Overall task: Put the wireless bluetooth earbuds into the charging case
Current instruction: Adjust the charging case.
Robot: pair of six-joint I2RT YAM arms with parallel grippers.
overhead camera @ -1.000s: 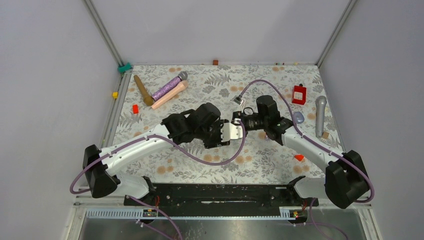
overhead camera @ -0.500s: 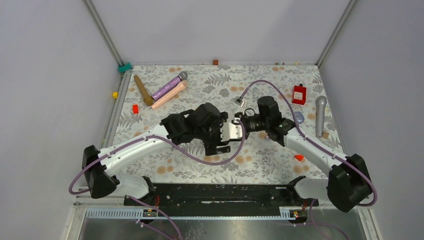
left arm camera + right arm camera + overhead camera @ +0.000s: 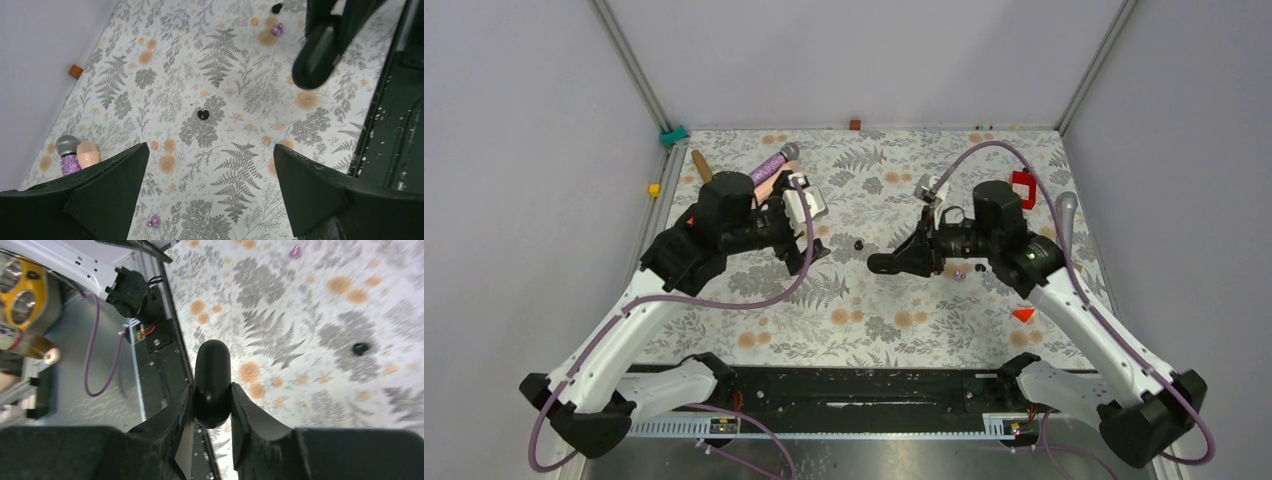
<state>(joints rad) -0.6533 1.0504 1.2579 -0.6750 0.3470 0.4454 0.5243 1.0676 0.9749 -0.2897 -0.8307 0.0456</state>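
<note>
We note, over the fern-printed table cover, the left gripper spread wide and empty, the right gripper clamped on a smooth black capsule, seemingly the charging case, a tiny glossy black earbud loose on the cover between the arms, and a tiny purple earbud near the capsule.

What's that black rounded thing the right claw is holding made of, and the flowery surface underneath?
The black case, clamped in the right gripper, looks like smooth satin plastic, going by its soft, even highlights. The table cover looks like matte printed fabric or vinyl; its flat fern pattern shows no glare, so either is possible.
</note>
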